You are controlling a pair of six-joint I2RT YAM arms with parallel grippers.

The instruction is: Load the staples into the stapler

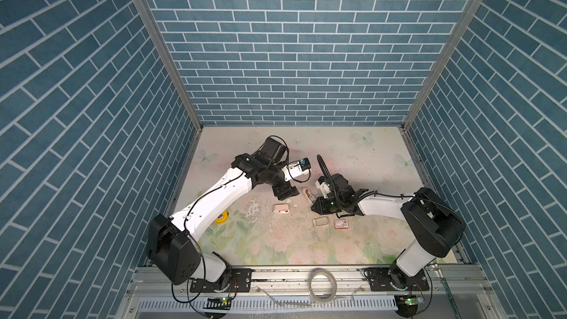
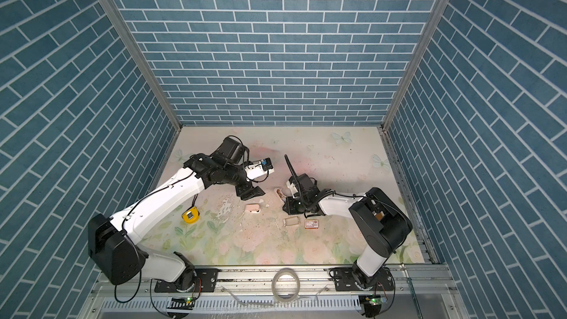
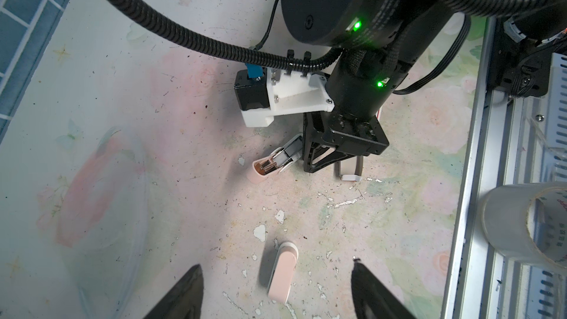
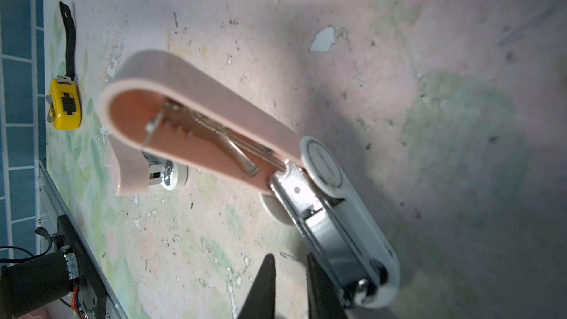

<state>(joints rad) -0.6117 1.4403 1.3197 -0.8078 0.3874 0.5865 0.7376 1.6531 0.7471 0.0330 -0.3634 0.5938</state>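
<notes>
left tool (image 3: pixel 276 263): mine, jaws wide, empty, hovering over second pink stapler (image 3: pixel 282 274), which lies closed and flat on desk (image 3: pixel 184 210)
right tool (image 4: pixel 290 256): jaws nearly together, slim gap; can't tell if I'm pinching anything
stapler (image 4: pixel 325 234): on desk just beside right tool, pink lid flipped up, metal channel bare
staples: no strip I can pick out in any view; red-and-white box (image 1: pixel 341 224) near right arm
key relation: channel's long axis runs straight away from right tool's tips toward the hinge; right arm much nearer, left well apart
next, my guess: feed strip in along that axis
</notes>
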